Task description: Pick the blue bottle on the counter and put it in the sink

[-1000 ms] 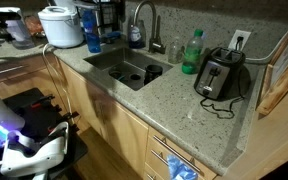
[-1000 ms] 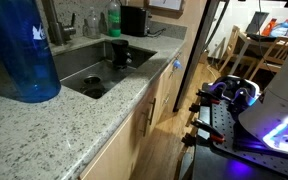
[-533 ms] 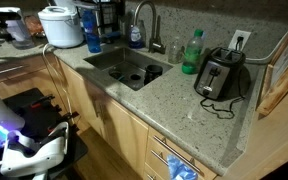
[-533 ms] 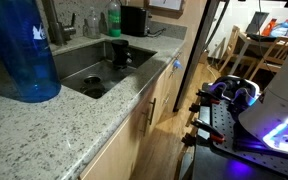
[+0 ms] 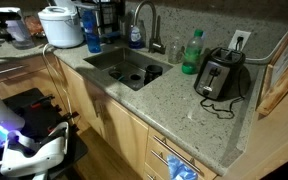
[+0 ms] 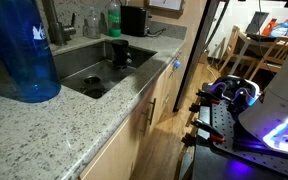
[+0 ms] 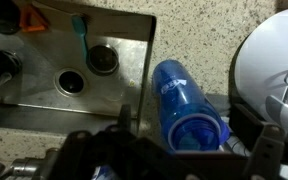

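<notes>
The tall blue bottle (image 5: 91, 29) stands on the speckled granite counter (image 5: 174, 95) beside the sink (image 5: 112, 60), next to the white cooker (image 5: 61, 26). It fills the near left of an exterior view (image 6: 24, 50), where the sink (image 6: 84, 68) lies behind it. The wrist view looks down on the bottle (image 7: 174, 95), with the sink (image 7: 124, 50) to its left. My gripper (image 7: 189, 122) is open, with its dark fingers on either side of the bottle's top, not touching it. The gripper does not show in either exterior view.
A shorter blue bottle (image 5: 136, 36) stands by the curved faucet (image 5: 144, 20). A green bottle (image 5: 192, 51) and a black toaster (image 5: 222, 72) stand further along. The white cooker (image 7: 269, 60) is close on the bottle's other side. An orange item and a brush (image 7: 79, 30) lie at the sink's edge.
</notes>
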Robot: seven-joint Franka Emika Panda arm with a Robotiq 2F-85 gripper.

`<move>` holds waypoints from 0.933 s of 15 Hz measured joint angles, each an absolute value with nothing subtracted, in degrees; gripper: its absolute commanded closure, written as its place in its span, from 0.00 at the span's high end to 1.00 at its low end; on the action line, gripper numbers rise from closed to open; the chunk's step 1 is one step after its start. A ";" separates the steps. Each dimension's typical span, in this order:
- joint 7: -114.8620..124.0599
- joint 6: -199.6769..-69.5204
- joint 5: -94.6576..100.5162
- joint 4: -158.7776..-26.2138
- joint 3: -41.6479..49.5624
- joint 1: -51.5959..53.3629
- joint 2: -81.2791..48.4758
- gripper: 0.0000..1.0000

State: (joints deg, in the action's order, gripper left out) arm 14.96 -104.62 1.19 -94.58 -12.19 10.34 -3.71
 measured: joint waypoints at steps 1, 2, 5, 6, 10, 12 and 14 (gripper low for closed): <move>14.96 -104.80 1.51 -94.58 -12.19 10.35 -3.85 1.00; 14.96 -104.98 1.83 -94.58 -12.19 10.36 -4.01 1.00; 14.81 -105.56 2.60 -94.55 -12.08 10.36 -4.89 1.00; 14.80 -105.75 2.84 -94.54 -12.05 10.36 -5.43 1.00; 14.71 -106.40 4.91 -94.21 -12.05 10.96 -8.00 1.00; 14.71 -106.78 6.15 -93.87 -12.05 11.69 -9.12 1.00; 14.69 -106.95 7.12 -93.28 -12.05 12.55 -10.11 1.00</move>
